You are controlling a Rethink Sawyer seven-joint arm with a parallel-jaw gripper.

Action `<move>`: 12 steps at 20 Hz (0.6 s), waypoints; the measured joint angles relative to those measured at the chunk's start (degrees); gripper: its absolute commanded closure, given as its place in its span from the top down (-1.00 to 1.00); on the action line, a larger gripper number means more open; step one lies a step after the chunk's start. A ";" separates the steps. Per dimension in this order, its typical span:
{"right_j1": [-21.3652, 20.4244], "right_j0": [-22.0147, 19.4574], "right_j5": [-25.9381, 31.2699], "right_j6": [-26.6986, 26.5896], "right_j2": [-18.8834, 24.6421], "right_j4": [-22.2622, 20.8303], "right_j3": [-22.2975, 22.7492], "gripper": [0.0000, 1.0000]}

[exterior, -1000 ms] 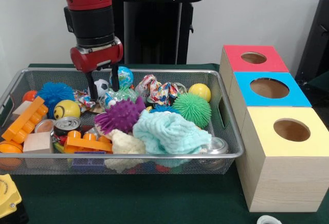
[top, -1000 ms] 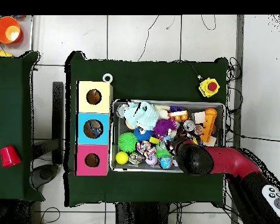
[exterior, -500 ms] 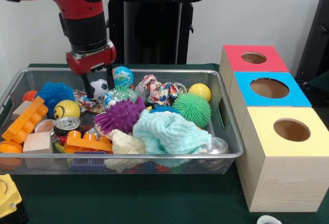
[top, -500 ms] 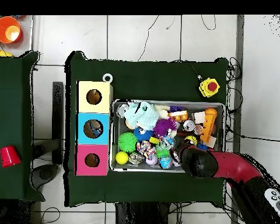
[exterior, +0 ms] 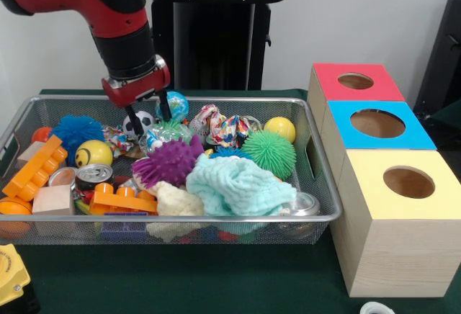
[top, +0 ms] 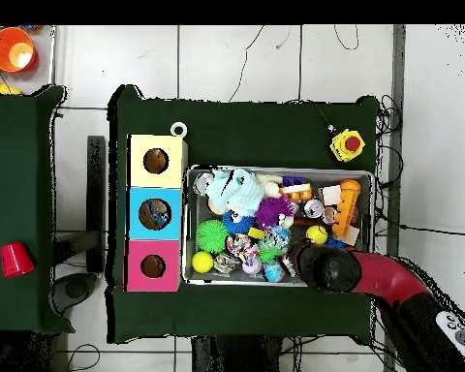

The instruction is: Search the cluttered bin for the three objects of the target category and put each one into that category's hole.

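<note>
Bin (exterior: 216,222): gripper (exterior: 149,117) over soccer ball (exterior: 138,122), fingers apart.

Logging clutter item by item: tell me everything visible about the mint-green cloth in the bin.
The mint-green crinkled fabric cloth lies bunched in a soft heap near the front right of the silver wire-mesh bin. Its waffle-like textured folds rest against the purple spiky ball and the green spiky ball, and overlap a cream fluffy cloth. Overhead it shows pale. Nothing grips it.
</note>
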 measured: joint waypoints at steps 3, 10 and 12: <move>0.01 0.00 0.00 0.00 0.02 0.31 -0.12 1.00; 1.39 -0.51 0.01 0.00 1.48 1.01 -0.75 1.00; 2.36 -0.77 0.01 0.00 2.15 1.28 -1.22 1.00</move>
